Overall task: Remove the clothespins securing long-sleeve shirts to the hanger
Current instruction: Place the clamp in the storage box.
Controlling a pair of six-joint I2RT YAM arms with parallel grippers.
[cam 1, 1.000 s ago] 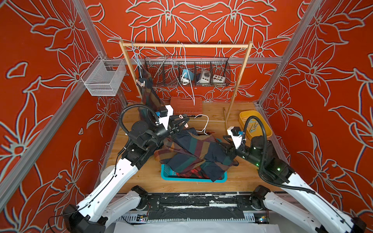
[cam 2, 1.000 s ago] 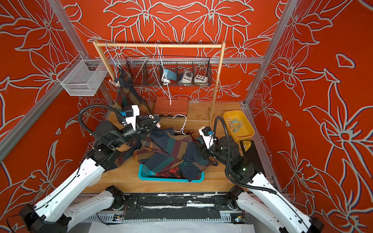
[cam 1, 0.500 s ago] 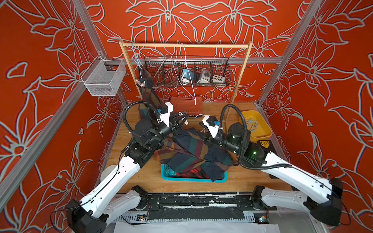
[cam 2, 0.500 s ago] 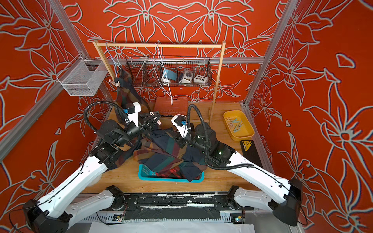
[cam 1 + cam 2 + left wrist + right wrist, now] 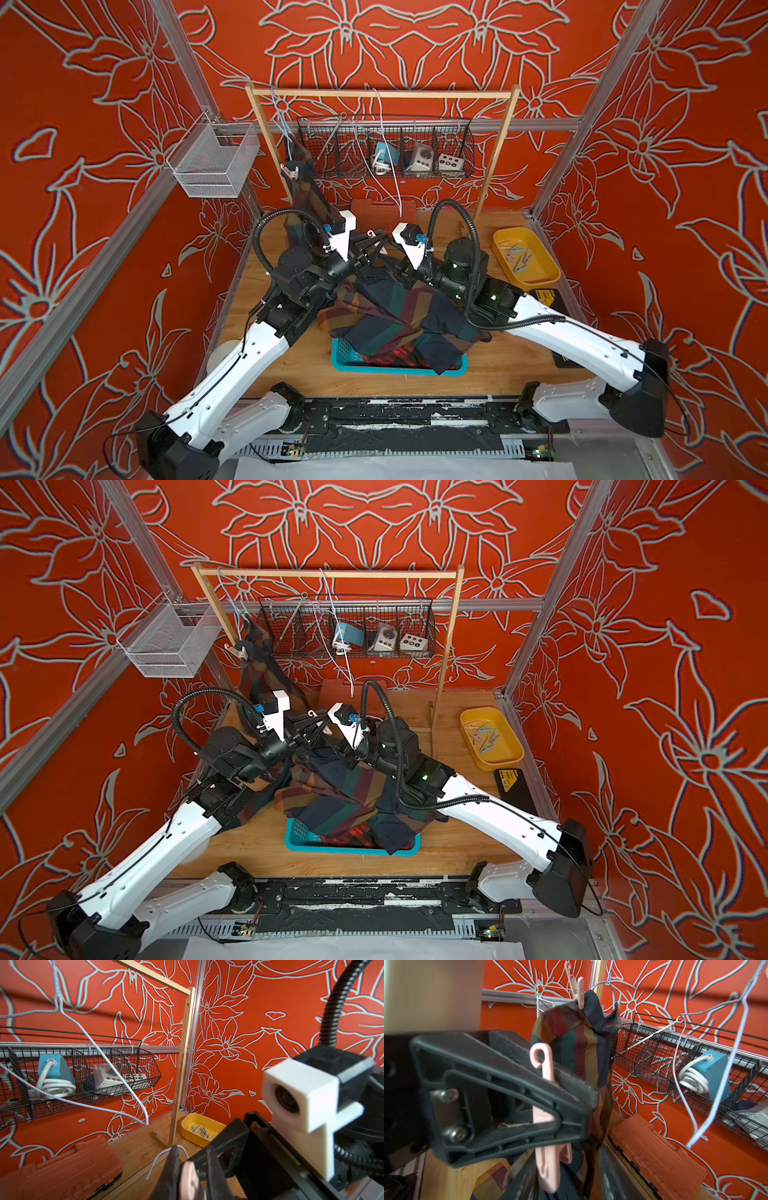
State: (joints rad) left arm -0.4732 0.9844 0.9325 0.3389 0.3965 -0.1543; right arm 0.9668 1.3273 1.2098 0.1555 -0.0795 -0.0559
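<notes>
My left gripper (image 5: 376, 245) is shut on a pale pink clothespin (image 5: 191, 1180), held above the floor behind the teal basket. In the right wrist view the left fingers (image 5: 508, 1084) clamp the middle of that clothespin (image 5: 544, 1105). My right gripper (image 5: 566, 1180) is open, with the pin's lower end between its fingers. A second pink clothespin (image 5: 578, 991) pins a dark plaid long-sleeve shirt (image 5: 305, 195) to a wire hanger at the rack's left end. More plaid shirts (image 5: 399, 324) lie heaped over the teal basket (image 5: 345, 361).
A yellow tray (image 5: 524, 257) with several clothespins sits at the right. An empty white wire hanger (image 5: 386, 158) dangles from the wooden rack (image 5: 382, 93). An orange tool case (image 5: 382, 208), a black wire basket (image 5: 453, 166) and a silver mesh basket (image 5: 212, 166) line the back.
My right arm has swung from the right side to the middle and closed in on the left gripper's clothespin. The left gripper has barely moved with the pin.
</notes>
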